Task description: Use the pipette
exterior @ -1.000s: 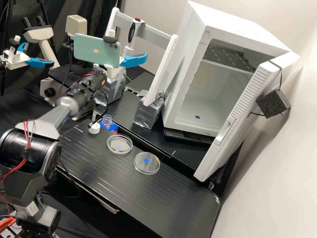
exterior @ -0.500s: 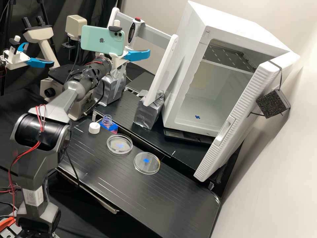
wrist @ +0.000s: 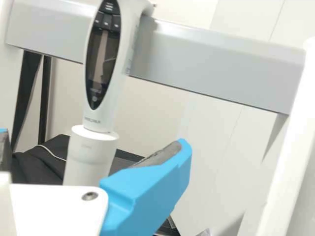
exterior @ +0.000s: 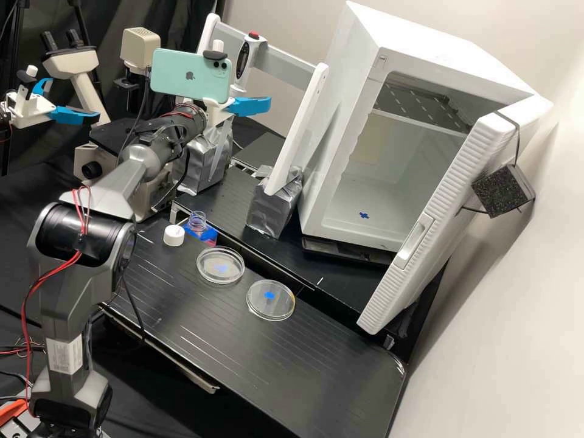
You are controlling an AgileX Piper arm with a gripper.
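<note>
In the high view the gripper [exterior: 249, 106] is at the rack's left part, one blue finger showing beside the teal phone. The pipette [exterior: 243, 62], white with a dark display and red top, hangs upright on the rack [exterior: 286, 65] just behind it. The wrist view has the gripper [wrist: 92, 140] open, its fingers wide apart, with the pipette [wrist: 101, 64] standing beyond the gap, not gripped. Its lower white barrel lies partly behind the white gripper body. On the bench are an uncapped bottle [exterior: 197, 224] of pink liquid and two clear dishes, one [exterior: 220, 267] nearer the bottle, another [exterior: 271, 299] farther right.
A white cap [exterior: 173, 235] lies beside the bottle. The rack's white upright [exterior: 299, 128] rises from a taped block [exterior: 274, 210]. Right of it stands the open white incubator [exterior: 347, 152]. A microscope [exterior: 91, 161] and a second, idle arm are at the left.
The arm has shifted right, carrying the gripper and phone toward the pipette. Over the last half second the finger has drawn back slightly left. Dishes and bottle have stayed put.
</note>
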